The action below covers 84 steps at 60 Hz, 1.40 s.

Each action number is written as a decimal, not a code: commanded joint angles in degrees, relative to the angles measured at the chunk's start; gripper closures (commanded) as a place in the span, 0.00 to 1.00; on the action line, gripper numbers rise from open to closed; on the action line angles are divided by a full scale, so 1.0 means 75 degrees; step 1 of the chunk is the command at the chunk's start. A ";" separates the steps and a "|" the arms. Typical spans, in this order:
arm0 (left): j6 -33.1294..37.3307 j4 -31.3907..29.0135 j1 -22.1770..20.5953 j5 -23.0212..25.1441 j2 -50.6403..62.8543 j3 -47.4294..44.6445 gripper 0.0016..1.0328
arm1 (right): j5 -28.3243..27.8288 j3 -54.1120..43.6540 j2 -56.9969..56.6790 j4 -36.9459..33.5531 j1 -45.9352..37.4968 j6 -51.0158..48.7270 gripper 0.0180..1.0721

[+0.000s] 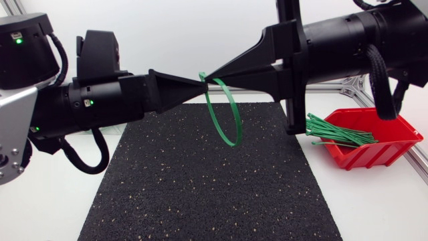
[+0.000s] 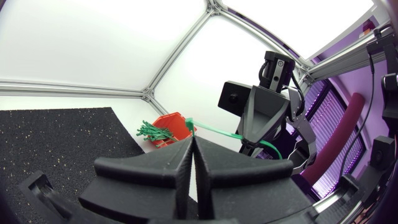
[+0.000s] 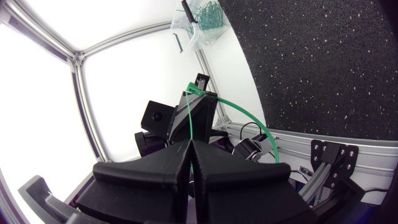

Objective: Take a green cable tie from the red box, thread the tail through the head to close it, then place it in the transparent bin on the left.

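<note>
There's the green plastic cable tie (image 1: 215, 119), a thin flat strip bent into a drooping oval loop, hanging in mid-air over the mat. Its small blocky head sits right where the two arms meet. The left gripper (image 1: 199, 85), matte black with two wedge fingers, is pinched tight on the tie beside the head. Nose to nose with it, the right gripper (image 1: 208, 78) has its fingers pressed together on the tail, and a fine green strand runs out between them.

Off to the right sits the red plastic box (image 1: 394, 137), angular and open-topped, with a bundle of straight green ties (image 1: 338, 130) fanning over its rim. On the far left, the transparent bin (image 3: 186, 28) holds a tangle of looped green ties.

Underneath lies a black rubbery mat (image 1: 200, 187), grainy and flecked with pale specks, on the smooth white table (image 1: 374, 207).
</note>
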 commanded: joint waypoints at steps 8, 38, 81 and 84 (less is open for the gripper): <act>0.0080 0.0086 0.0017 -0.0040 -0.0130 0.0025 0.97 | -0.0030 -0.0144 -0.0206 0.0090 -0.0052 0.0175 0.95; 0.0080 0.0074 0.0029 -0.0040 -0.0107 0.0049 0.97 | -0.0042 -0.0226 -0.0171 0.0090 -0.0064 0.0164 0.95; 0.0080 0.0004 -0.0100 0.0019 -0.0236 0.0025 0.97 | -0.0042 -0.0226 0.0052 0.0219 -0.0076 0.0164 0.95; 0.0080 0.0004 -0.0123 0.0019 -0.0236 0.0014 0.97 | -0.0042 -0.0237 0.0087 0.0219 -0.0076 0.0164 0.95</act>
